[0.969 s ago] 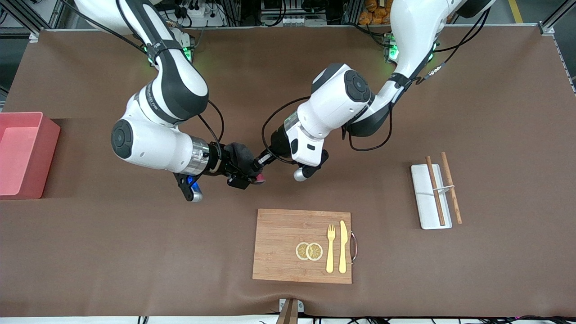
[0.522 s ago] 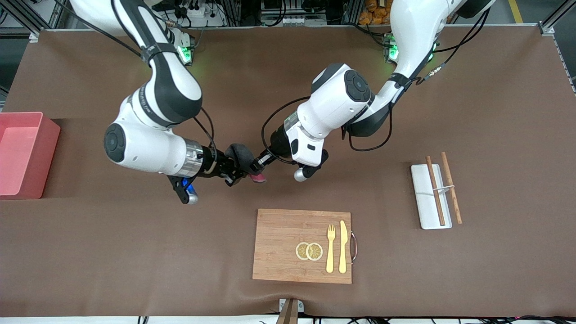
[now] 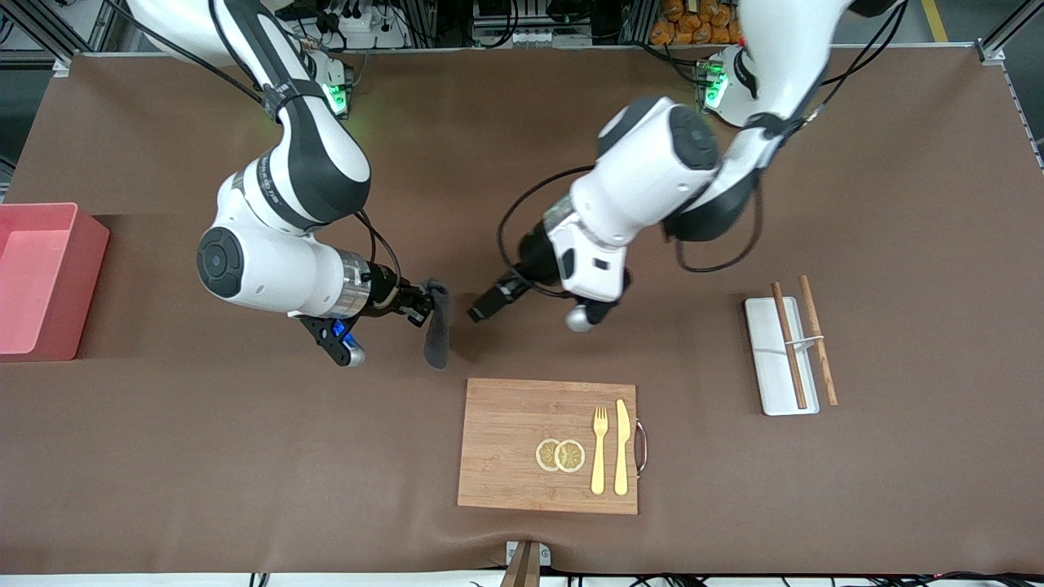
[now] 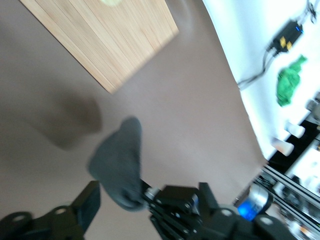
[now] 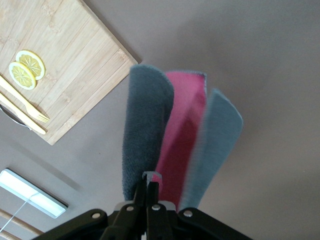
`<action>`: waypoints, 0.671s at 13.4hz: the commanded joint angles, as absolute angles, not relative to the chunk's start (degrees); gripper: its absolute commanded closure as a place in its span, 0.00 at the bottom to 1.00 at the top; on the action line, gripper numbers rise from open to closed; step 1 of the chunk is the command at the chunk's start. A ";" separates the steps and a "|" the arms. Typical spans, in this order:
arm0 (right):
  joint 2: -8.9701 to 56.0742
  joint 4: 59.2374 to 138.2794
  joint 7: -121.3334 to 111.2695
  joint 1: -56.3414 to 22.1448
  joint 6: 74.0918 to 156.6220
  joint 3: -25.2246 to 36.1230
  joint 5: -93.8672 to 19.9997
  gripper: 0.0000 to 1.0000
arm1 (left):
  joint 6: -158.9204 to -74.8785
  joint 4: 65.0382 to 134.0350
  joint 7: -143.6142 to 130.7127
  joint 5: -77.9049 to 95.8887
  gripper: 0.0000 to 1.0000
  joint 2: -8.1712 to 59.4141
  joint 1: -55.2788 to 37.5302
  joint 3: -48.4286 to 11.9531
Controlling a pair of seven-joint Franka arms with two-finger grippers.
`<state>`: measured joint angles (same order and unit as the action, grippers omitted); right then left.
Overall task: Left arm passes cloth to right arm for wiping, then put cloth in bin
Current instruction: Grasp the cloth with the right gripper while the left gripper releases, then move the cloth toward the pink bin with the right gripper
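Charcoal-grey cloth (image 3: 437,324) hangs lengthwise downward, pinched at its top by the right gripper (image 3: 422,305), arm level above the table (image 3: 163,456). Left gripper (image 3: 481,307), jaws spread, hovers beside.

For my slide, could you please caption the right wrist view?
Right gripper shut on the cloth, above the table near the board.

We note a wide table (image 3: 897,163) under a brown matte covering, evenly lit, with soft shadows only. Along its edge by the bases we see aluminium framing (image 3: 73,45), cable bundles (image 3: 522,33) and orange items (image 3: 685,10) (too small to identify). Green indicator lights (image 3: 333,96) glow there. In the left wrist view we see a pale floor (image 4: 250,40) past the table edge, with a green object (image 4: 290,80) and a black box on a cable (image 4: 286,36).
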<state>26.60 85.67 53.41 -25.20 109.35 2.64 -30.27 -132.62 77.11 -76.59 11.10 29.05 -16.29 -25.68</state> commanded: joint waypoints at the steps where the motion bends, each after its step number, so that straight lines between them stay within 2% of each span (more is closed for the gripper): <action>1: 26.37 84.99 53.09 -25.05 108.46 2.46 -28.05 1.00 | -120.11 78.66 -70.44 8.44 0.00 22.78 -10.74 -25.75; 4: 26.28 84.90 53.00 -24.96 108.46 2.46 -27.77 1.00 | -107.00 78.84 -55.34 8.35 0.00 19.43 -3.10 -25.75; 9: 26.19 84.99 50.99 -24.44 108.28 2.46 -27.69 1.00 | -95.02 79.10 -33.96 2.11 0.00 16.09 5.96 -25.75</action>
